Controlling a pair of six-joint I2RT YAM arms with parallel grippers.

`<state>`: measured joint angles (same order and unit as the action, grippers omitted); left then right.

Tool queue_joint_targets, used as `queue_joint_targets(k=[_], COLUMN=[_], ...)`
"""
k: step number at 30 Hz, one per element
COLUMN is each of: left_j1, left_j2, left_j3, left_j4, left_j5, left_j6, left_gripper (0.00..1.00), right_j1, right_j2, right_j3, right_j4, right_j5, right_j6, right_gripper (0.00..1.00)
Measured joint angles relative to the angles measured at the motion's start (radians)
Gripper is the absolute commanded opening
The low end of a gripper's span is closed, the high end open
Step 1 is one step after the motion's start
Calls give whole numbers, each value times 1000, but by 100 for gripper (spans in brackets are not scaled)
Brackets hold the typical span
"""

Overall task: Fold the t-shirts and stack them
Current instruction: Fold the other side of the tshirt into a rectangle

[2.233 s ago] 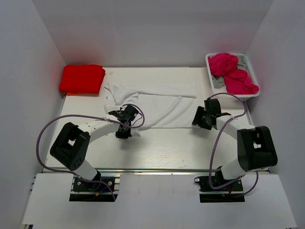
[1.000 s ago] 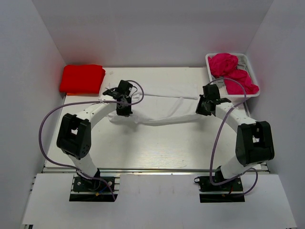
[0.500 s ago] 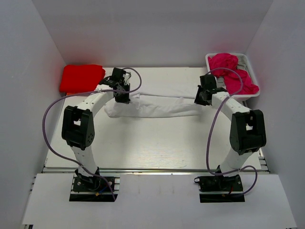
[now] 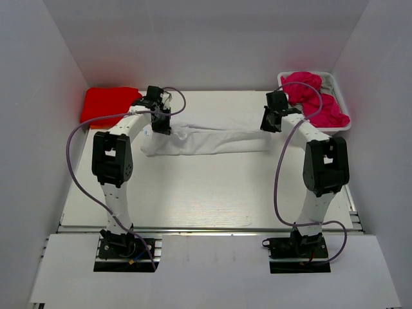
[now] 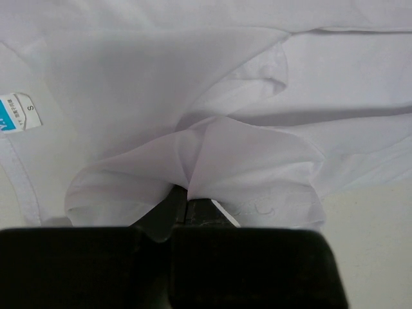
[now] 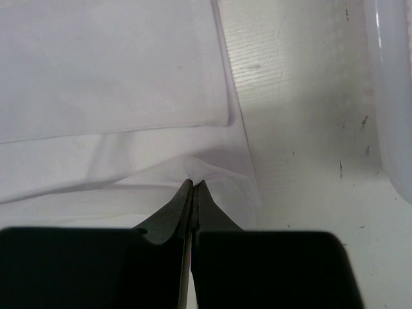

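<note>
A white t-shirt (image 4: 212, 136) lies folded lengthwise into a long band across the back of the table. My left gripper (image 4: 159, 121) is shut on a pinch of its cloth (image 5: 212, 154) at the band's left end, beside the neck label (image 5: 14, 113). My right gripper (image 4: 273, 121) is shut on a fold of the same shirt (image 6: 116, 84) at its right end, close to its hem edge. A folded bright red t-shirt (image 4: 109, 105) lies at the back left. Crumpled magenta-pink t-shirts (image 4: 315, 103) fill the basket.
A white plastic basket (image 4: 341, 96) stands at the back right, its rim (image 6: 393, 96) just right of my right gripper. White walls enclose the table on three sides. Purple cables loop off both arms over the table's sides.
Both grippers have carried the white t-shirt's near edge away from the table's middle toward the back, folding it over into a narrow band. Both arms are now stretched far back.
</note>
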<state>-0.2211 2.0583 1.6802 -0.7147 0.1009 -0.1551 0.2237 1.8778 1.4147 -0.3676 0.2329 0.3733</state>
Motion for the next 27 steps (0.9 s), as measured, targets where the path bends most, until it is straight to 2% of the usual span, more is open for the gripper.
queue_joint_targets(k=[10, 12, 13, 14, 15, 16, 17, 18, 19, 20, 22, 24, 26, 27], left_j1=[15, 16, 17, 19, 22, 25, 29, 34, 38, 44, 58, 69, 79, 84], left_j2=[107, 114, 117, 124, 136, 150, 168, 195, 221, 251, 317, 355, 351, 341], left_j3=[108, 111, 118, 132, 161, 193, 229, 281, 330, 385, 499, 558, 532, 503], left_j4=[-9, -9, -11, -18, -25, -25, -30, -35, -35, -43, -53, -55, -52, -47], left_j5=[46, 45, 45, 43, 40, 36, 27, 18, 3, -14, -27, -31, -34, -34], left_j6=[18, 14, 11, 10, 1, -8, -14, -25, -34, -42, -52, -66, -76, -78], left_gripper=[0, 7, 19, 24, 31, 46, 46, 51, 61, 84, 100, 100, 100, 100], right_j1=[-2, -2, -2, -2, -2, -2, -2, -2, -2, -2, -3, -4, -4, -4], right_j2=[110, 135, 146, 158, 167, 175, 180, 185, 186, 186, 186, 183, 175, 164], right_j3=[82, 103, 114, 124, 134, 145, 154, 164, 172, 179, 190, 191, 188, 181], right_j4=[-23, -27, -27, -27, -29, -29, -29, -30, -30, -30, -27, -27, -30, -28], right_j5=[39, 43, 43, 45, 45, 46, 48, 53, 55, 56, 56, 55, 48, 41], right_j6=[-17, -21, -24, -28, -34, -37, -35, -43, -50, -56, -67, -75, -87, -92], right_gripper=[0, 0, 1, 6, 15, 36, 42, 42, 48, 61, 75, 82, 90, 90])
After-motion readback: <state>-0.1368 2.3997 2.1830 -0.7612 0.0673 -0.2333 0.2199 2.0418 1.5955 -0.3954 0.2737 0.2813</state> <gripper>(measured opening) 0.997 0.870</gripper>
